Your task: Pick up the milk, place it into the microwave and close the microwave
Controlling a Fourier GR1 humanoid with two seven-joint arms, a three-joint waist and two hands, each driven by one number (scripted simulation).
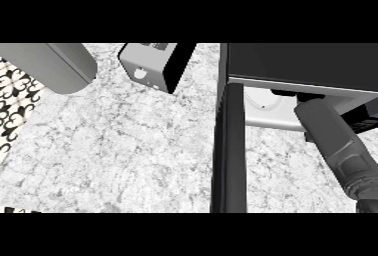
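Note:
The microwave (295,62) stands at the right with its door (229,150) swung wide open, seen edge-on as a dark upright strip. Inside, part of the white turntable (262,102) shows. My right forearm (336,142) reaches from the lower right into the cavity. Only a dark bit of my right hand (303,96) shows under the microwave's top edge, and what it holds is hidden. No milk shows anywhere. My left hand is out of the picture.
A small grey and black appliance (153,64) sits at the back of the marble counter (118,150). A grey rounded object (55,65) lies at the back left. A patterned floor (15,100) shows past the counter's left edge.

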